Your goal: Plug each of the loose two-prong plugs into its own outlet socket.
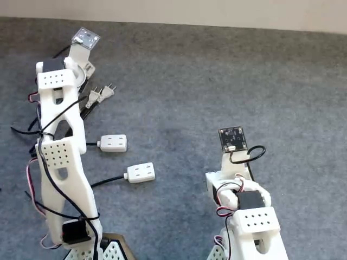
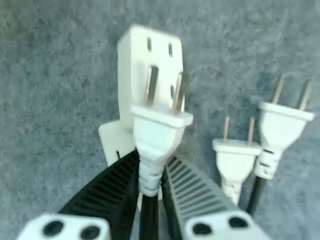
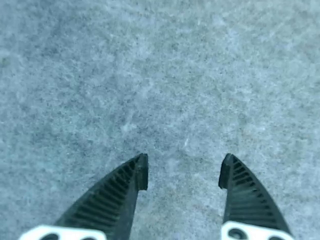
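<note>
My left gripper (image 2: 151,159) is shut on a white two-prong plug (image 2: 156,131). The plug's bare prongs point at a white outlet socket (image 2: 149,60) lying just beyond on the grey carpet, and both prongs show in full. Two more white plugs (image 2: 235,156) (image 2: 281,129) lie loose beside it, also seen as plugs (image 1: 93,97) (image 1: 109,90) by the left arm (image 1: 59,135) at the far left. Two other outlet sockets (image 1: 114,143) (image 1: 141,172) rest nearer the middle. My right gripper (image 3: 182,172) is open over bare carpet.
Black cords run from the sockets and plugs under the left arm toward its base. The right arm (image 1: 246,211) stays at the near right, apart from every plug and socket. Grey carpet (image 1: 227,76) spreads across the middle and right.
</note>
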